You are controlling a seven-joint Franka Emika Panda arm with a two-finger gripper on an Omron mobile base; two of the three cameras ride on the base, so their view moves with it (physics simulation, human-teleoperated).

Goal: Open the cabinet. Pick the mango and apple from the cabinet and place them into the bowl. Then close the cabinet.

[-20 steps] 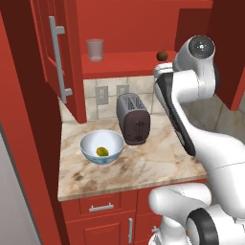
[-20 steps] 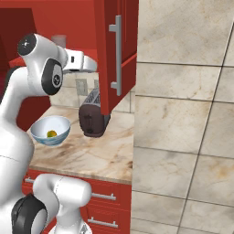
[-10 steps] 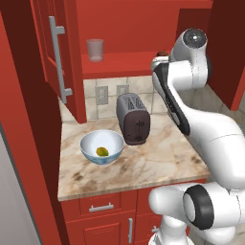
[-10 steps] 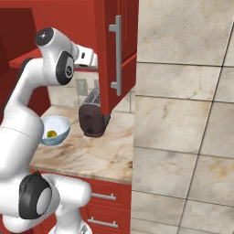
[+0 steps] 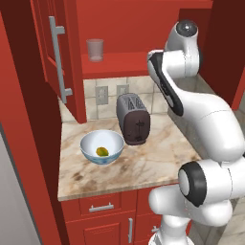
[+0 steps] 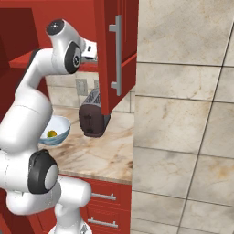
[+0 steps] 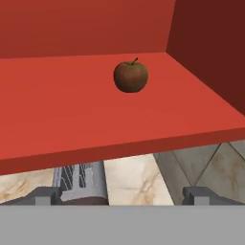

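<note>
Marble counter [image 5: 143, 165] nearest us, carrying one pale blue bowl [image 5: 90, 150] with one mango [image 5: 101, 151] inside, and one dark toaster [image 5: 133, 118] just beside the bowl. We count one clear glass cup [image 5: 95, 49] on the red shelf of the cabinet [image 5: 119, 63], whose two doors stand open, one at each side. In the hand view the gripper [image 7: 122, 195] has its tips spread wide with nothing between them, below the shelf's front edge. Further back, one apple [image 7: 130, 76] sits upright on the shelf near the right inner wall. Nothing stands between claw and apple.
</note>
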